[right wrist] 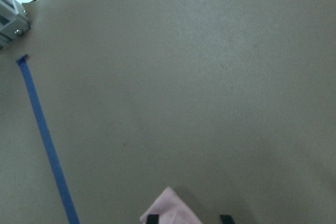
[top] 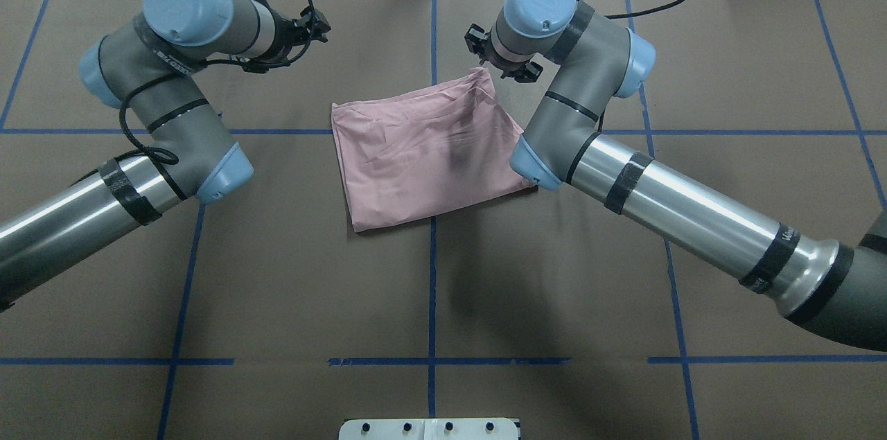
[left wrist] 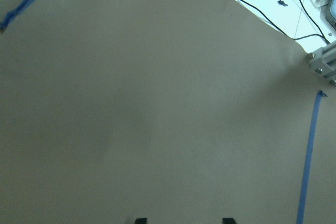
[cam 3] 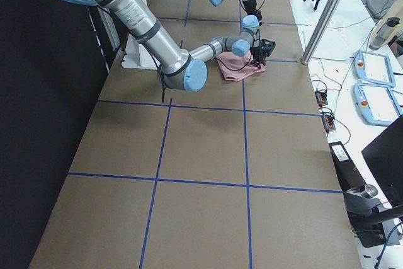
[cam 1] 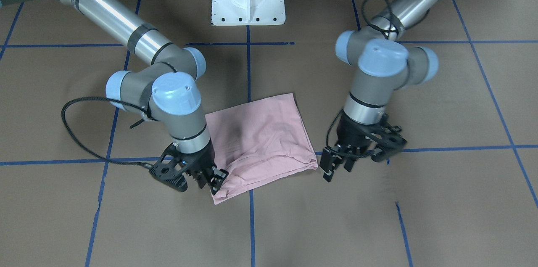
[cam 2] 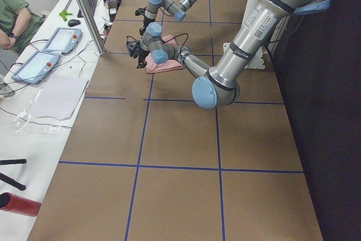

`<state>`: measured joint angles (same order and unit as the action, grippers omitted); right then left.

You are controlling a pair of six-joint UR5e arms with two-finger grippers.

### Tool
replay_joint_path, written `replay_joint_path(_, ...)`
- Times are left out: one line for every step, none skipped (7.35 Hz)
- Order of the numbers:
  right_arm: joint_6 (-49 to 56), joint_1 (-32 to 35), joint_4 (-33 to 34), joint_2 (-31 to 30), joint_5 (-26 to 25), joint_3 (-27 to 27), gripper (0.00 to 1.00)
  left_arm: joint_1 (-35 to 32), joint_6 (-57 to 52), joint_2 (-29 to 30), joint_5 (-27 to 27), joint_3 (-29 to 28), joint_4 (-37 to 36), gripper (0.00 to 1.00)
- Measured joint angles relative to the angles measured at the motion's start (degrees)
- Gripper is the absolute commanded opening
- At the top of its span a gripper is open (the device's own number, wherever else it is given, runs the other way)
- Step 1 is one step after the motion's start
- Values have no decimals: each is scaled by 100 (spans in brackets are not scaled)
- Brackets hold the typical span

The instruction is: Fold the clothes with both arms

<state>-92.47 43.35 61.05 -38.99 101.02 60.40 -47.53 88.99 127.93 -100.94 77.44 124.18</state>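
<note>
Overhead exterior coverage shows the pale pink T-shirt (top: 423, 149) laid folded into a rough rectangle at the middle of the desk (top: 277, 274), plain side up, across the centre tape line (top: 432, 274); folding is judged well advanced. The right pincer (cam 1: 215, 179) is placed at one of the shirt's corners farthest from the robot's base, presumably for a grip or a release there. The left pincer (cam 1: 337, 168) is held just off the other far corner, clear of the cloth. Jaw states cannot be read overhead; the wrist views supply them. Both pairs of jaws are seen apart: only bare desk is framed by the left, while a pink corner is seen against one right fingertip (right wrist: 152, 219), not clamped.
</note>
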Motion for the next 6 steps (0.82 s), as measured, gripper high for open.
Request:
replay_joint_path(209, 192, -31, 20, 124, -131, 100, -118, -133, -2, -139, -33, 36, 100)
replay_joint_path(577, 479, 13, 8, 451, -168, 100, -218, -289, -20, -347, -24, 51, 100)
replay_joint_path(1078, 829, 175, -66, 853, -107, 100, -363, -549, -109, -692, 74, 45, 100)
replay_joint_path(1736, 1207, 475, -302, 1243, 147, 100, -547, -920, -358, -1053, 355, 22, 100)
replay_joint_path(2609, 1559, 874, -759, 1519, 628, 100, -771, -1476, -802, -1344, 798, 0, 100)
replay_joint_path(3787, 1927, 1311, -1408, 1680, 1257, 100, -1064, -2233, -1368, -1632, 1254, -17, 100)
